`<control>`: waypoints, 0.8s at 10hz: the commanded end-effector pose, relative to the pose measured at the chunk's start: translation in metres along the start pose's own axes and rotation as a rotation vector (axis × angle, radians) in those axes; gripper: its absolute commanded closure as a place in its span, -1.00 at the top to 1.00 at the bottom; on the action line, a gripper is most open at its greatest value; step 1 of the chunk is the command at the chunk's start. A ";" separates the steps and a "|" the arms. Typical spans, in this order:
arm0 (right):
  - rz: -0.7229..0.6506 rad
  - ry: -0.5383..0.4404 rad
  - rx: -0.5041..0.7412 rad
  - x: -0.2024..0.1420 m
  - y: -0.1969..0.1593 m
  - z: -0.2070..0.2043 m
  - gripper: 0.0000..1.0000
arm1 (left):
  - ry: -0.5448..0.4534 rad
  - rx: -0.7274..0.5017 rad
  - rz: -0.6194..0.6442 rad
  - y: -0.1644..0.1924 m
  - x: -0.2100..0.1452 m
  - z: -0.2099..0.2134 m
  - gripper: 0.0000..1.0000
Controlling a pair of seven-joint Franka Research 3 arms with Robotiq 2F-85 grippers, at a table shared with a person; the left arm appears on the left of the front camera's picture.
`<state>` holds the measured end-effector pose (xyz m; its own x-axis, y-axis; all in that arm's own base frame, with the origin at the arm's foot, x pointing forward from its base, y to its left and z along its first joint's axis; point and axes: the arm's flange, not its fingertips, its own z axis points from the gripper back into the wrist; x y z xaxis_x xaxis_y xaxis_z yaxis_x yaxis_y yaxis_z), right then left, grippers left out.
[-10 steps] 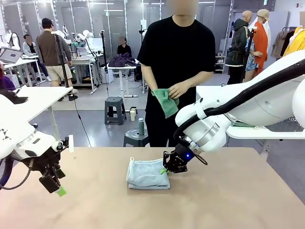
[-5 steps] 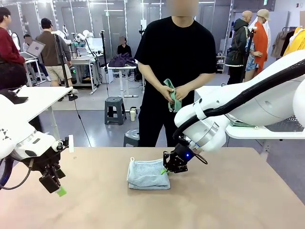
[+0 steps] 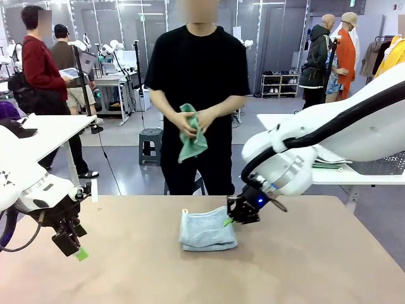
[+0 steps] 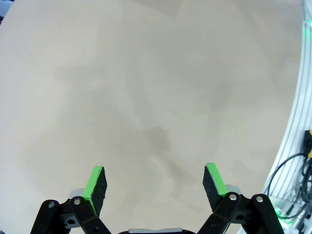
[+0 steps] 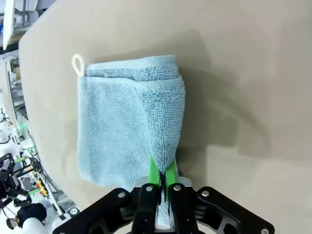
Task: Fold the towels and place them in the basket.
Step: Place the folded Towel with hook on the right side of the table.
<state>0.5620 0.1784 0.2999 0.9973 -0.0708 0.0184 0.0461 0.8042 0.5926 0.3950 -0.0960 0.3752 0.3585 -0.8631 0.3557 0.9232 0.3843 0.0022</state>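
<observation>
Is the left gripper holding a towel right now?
No, the left gripper stands open over the bare table, with nothing between its fingers.

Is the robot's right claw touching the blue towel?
Touching. The right wrist view shows the right gripper shut on a corner of the blue towel, with the cloth pinched between its jaws.
</observation>
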 end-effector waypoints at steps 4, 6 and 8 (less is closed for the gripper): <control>0.061 -0.105 -0.134 -0.010 -0.105 0.095 -0.89 | 0.012 0.010 0.000 0.001 0.001 0.000 1.00; 0.057 -0.111 -0.136 -0.004 -0.156 0.121 -0.89 | 0.012 0.010 0.000 0.001 0.001 0.000 1.00; 0.049 -0.094 -0.165 -0.002 -0.200 0.143 -0.89 | 0.012 0.010 0.000 0.001 0.001 0.000 1.00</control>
<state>0.5385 -0.0585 0.2988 0.9841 -0.1174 0.1333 0.0447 0.8900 0.4537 0.3951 -0.0958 0.3752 0.3588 -0.8629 0.3560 0.9230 0.3847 0.0021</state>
